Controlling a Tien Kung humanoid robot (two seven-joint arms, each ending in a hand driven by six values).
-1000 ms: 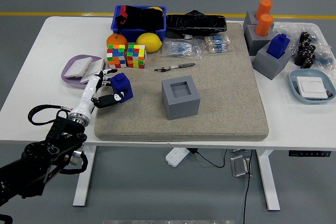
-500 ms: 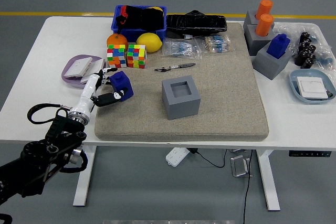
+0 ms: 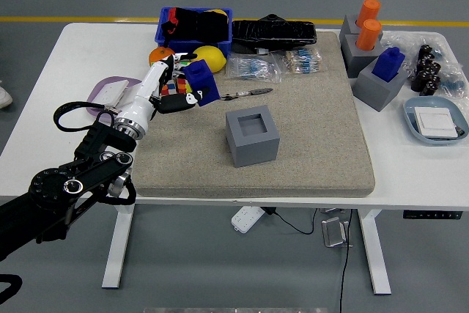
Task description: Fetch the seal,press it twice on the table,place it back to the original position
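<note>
On the white counter (image 3: 44, 100) lies a beige felt mat (image 3: 308, 144) bearing a grey square holder block (image 3: 253, 135) at its centre, with a blue cube-shaped seal (image 3: 201, 83) held above the mat's far-left part, a blue plastic bin (image 3: 192, 24) behind, and a pale blue tray (image 3: 437, 121) to the right.

Black arm (image 3: 69, 188), white robot hand (image 3: 157, 87)

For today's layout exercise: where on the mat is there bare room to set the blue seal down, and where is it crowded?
The mat is bare in front of and right of the grey holder, up to its near and right edges. The near-left corner is free too. The far edge is crowded: cubes, lemon, pen, packets. The left hand holds the blue seal there.
</note>
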